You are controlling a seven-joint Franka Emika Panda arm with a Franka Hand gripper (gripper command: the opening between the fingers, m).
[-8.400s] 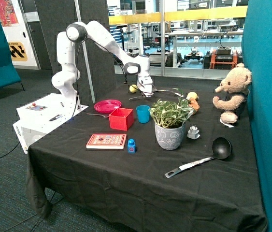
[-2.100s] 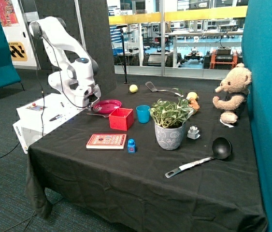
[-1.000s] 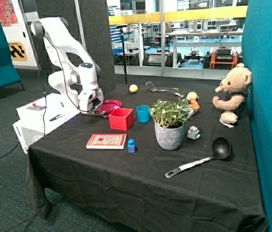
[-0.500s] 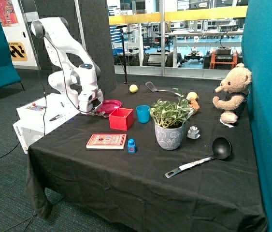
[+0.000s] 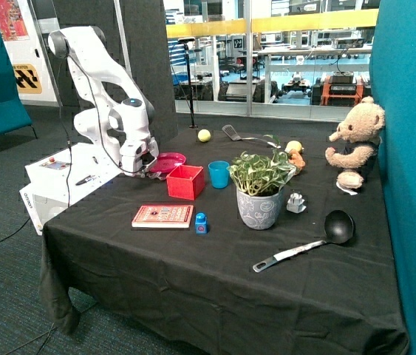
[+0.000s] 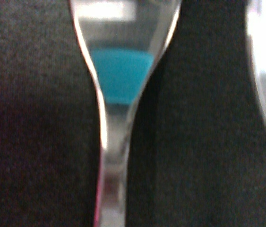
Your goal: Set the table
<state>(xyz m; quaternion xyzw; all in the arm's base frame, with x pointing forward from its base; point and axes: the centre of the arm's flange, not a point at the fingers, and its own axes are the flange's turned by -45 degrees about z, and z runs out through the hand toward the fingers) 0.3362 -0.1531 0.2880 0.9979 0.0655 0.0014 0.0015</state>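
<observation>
Gripper (image 5: 142,168) sits low over the table (image 5: 193,281), at the 9 o'clock rim of the pink plate (image 5: 167,159) and right over a metal utensil (image 6: 116,118). Whether it is spread, closed or pinching anything cannot be told.

About eight seconds earlier the arm reached across to the far side, with the gripper near the yellow ball (image 5: 204,135). Now the arm is folded back over its white base box (image 5: 60,181), and it has hardly shifted in the last half second.

From the outside view, the black-draped table stands against the teal wall, which lies on its 3 o'clock side. Its near edge slants from 9 o'clock down toward 4 o'clock, and the cloth hangs down the sides. Foreshortening makes it hard to say which side is the longer.

From the potted plant (image 5: 259,194) at the centre:
- The teddy bear (image 5: 355,144) sits at 2 o'clock.
- The ladle (image 5: 318,237) lies at 4 o'clock.
- The book (image 5: 163,216) lies at 8 o'clock.
- The red box (image 5: 185,182) stands at 9 o'clock.
- The blue cup (image 5: 219,174) stands at 10 o'clock.
- The small blue block (image 5: 201,223) lies just beside the book.

In the wrist view only the utensil's neck and handle show; its ends are cut off. A pale curved rim at the frame's edge cannot be identified.
</observation>
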